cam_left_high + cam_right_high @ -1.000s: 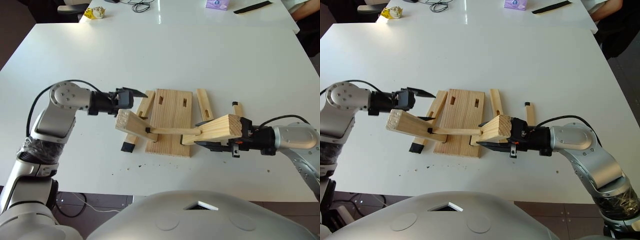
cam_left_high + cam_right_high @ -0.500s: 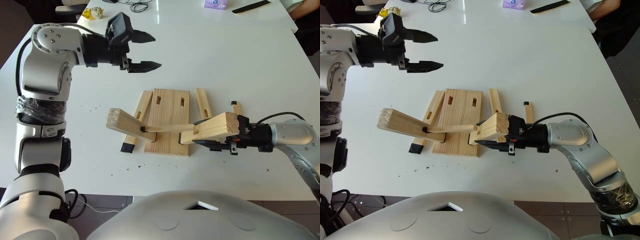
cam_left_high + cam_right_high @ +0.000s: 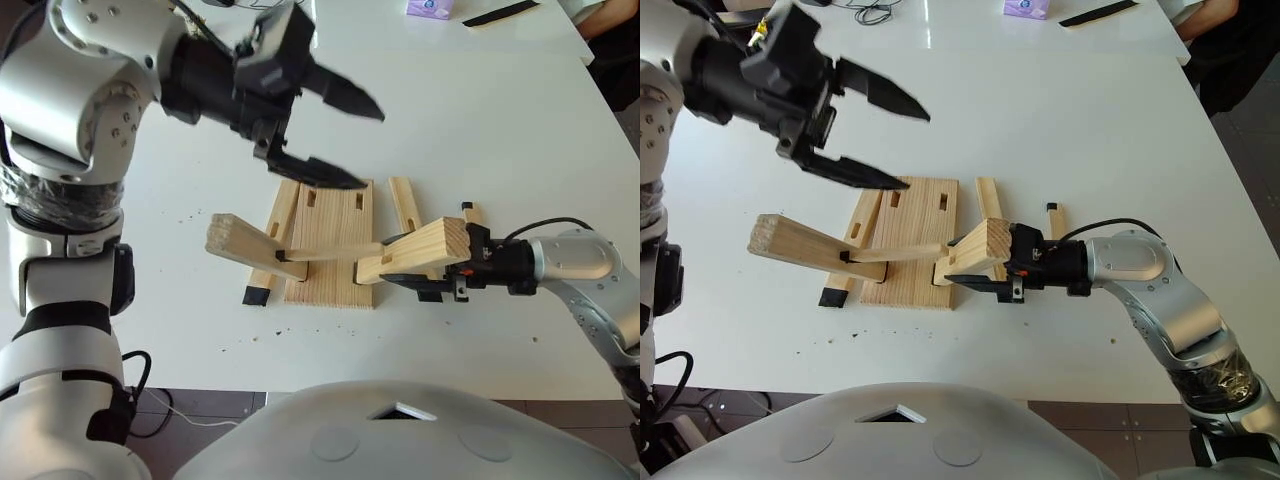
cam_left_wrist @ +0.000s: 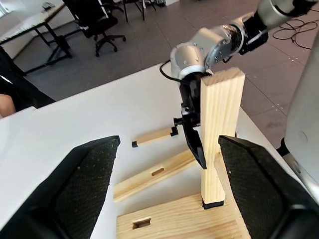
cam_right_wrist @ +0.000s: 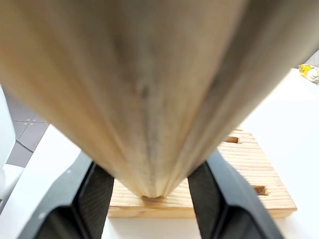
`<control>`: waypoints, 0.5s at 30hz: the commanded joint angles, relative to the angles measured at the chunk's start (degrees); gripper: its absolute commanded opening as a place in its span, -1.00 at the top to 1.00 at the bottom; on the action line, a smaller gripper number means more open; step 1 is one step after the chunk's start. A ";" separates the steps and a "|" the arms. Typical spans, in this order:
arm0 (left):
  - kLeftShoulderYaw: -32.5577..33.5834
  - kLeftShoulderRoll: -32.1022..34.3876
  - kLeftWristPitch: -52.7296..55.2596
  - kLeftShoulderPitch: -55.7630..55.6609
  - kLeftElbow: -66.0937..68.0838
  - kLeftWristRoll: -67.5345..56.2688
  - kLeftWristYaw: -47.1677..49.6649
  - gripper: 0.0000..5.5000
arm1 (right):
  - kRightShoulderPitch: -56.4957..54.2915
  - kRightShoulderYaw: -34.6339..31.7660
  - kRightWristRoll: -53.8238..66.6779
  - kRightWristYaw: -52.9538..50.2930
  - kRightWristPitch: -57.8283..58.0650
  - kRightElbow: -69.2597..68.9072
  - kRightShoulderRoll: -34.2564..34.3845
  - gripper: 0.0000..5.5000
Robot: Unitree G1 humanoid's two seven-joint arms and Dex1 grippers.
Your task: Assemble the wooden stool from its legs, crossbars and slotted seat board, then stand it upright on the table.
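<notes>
Right end effector (image 3: 415,270) clamps a stool leg (image 3: 425,245); left end effector (image 3: 374,152) gapes wide above the seat board (image 3: 335,215). The left wrist view shows the leg meeting the board.

No text, label, number or sign is legible on any of the wooden parts or other items.

Right claw (image 3: 983,270) clamps a thick leg (image 3: 976,248) not yet joined to the crossbar (image 3: 910,253) of a second leg (image 3: 805,246) over the seat board (image 3: 912,215); left claw (image 3: 916,151) hovers above, fingers (image 3: 885,96) spread.
</notes>
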 commanded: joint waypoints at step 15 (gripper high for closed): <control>-2.45 3.41 -7.13 13.10 -3.14 6.80 0.29 -0.34 | -4.73 3.14 -3.61 3.16 2.92 6.01 -0.35 0.26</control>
